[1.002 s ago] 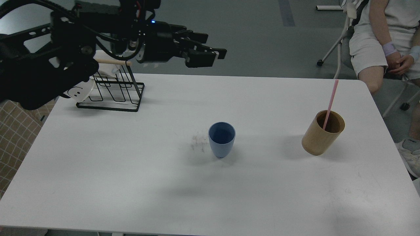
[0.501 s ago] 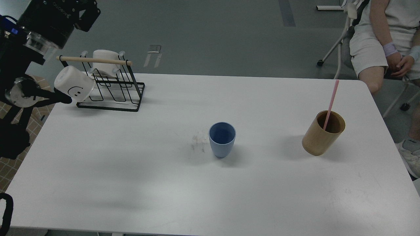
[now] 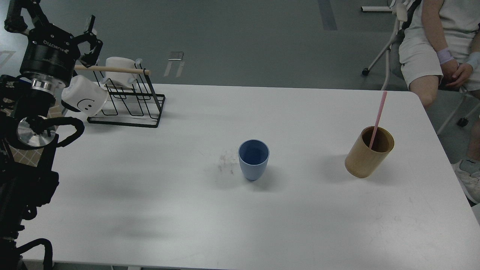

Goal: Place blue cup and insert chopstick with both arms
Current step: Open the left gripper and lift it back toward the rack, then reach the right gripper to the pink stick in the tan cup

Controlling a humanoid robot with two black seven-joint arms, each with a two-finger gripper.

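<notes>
The blue cup (image 3: 254, 159) stands upright and empty near the middle of the white table (image 3: 157, 195). The pink chopstick (image 3: 378, 117) leans inside a tan wooden cylinder (image 3: 369, 152) at the right, well apart from the cup. My left gripper (image 3: 56, 28) is at the far left, raised beside the wire rack, pointing up. Its fingers (image 3: 90, 37) are spread and hold nothing. It is far from the cup. My right arm is out of view.
A black wire rack (image 3: 129, 99) with a pale wooden rod stands at the back left. It holds a white smiley mug (image 3: 84, 98) and another white mug (image 3: 119, 67). A seated person (image 3: 438, 45) is beyond the table's right corner.
My left arm has swung back from above the table's far middle to the left edge, and its gripper now points upward. The cup, cylinder and chopstick have not moved.
</notes>
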